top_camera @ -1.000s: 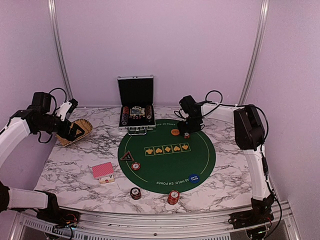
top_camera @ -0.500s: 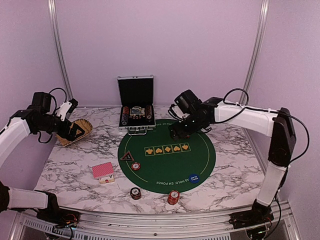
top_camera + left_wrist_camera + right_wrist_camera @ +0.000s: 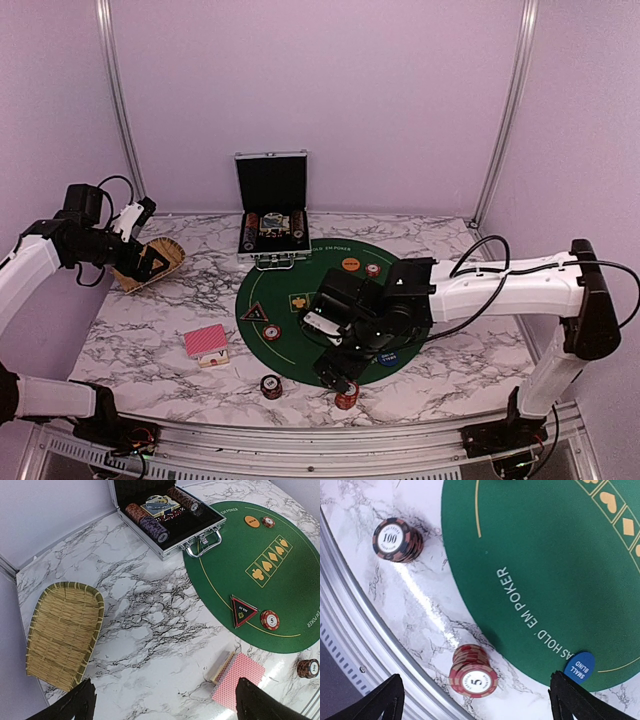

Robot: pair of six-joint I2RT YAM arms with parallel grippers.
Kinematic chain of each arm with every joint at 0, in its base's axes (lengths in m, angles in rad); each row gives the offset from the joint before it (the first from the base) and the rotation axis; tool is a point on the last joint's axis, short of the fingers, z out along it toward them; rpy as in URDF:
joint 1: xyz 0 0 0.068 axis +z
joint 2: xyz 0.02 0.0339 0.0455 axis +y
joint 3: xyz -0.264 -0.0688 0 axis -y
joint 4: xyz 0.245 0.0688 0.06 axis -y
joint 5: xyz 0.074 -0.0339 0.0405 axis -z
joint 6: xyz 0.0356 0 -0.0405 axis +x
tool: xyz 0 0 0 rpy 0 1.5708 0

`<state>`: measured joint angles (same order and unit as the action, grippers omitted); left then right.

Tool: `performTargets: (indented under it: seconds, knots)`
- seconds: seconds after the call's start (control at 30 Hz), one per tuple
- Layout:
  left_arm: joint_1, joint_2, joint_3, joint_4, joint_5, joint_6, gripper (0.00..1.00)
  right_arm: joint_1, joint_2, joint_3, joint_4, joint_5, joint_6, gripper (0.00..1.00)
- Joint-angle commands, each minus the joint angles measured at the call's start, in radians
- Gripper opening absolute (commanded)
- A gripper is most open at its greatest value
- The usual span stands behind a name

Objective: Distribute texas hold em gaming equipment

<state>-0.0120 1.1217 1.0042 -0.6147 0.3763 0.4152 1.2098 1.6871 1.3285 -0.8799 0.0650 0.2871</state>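
A stack of red poker chips marked 5 [image 3: 346,397] [image 3: 473,677] stands on the marble just off the green mat's near edge. My right gripper [image 3: 337,371] [image 3: 474,676] is open and empty above it, one finger on each side. A dark chip stack marked 100 [image 3: 271,386] [image 3: 397,540] stands to its left. The blue marker disc [image 3: 579,666] lies on the mat's rim. The red-backed cards [image 3: 206,342] [image 3: 237,680], black triangular marker [image 3: 254,313] [image 3: 242,611], a single red chip [image 3: 272,332] and the orange disc [image 3: 350,264] lie apart. My left gripper [image 3: 142,262] [image 3: 165,680] is open and empty.
The open silver-edged case [image 3: 272,200] [image 3: 165,510] with chip rows stands at the back. The woven tan tray [image 3: 172,254] [image 3: 62,630] sits at the far left under my left gripper. The round green mat [image 3: 300,280] [image 3: 545,540] covers the middle. The table's metal front rail [image 3: 350,645] runs close by.
My right arm has swung from the mat's far side by the orange disc to its near edge, over the red chip stack. The left arm has not moved.
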Motion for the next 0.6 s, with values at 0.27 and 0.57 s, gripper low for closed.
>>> performTargets:
  seconds: [0.27,0.57]
  knots:
    - [0.005,-0.017,0.007,-0.025,0.015,0.003,0.99,0.047,0.062,-0.045,-0.022,-0.011,0.018,0.99]
    - [0.005,-0.015,0.011,-0.024,0.017,0.002,0.99,0.046,0.091,-0.06,0.005,-0.025,0.013,0.97]
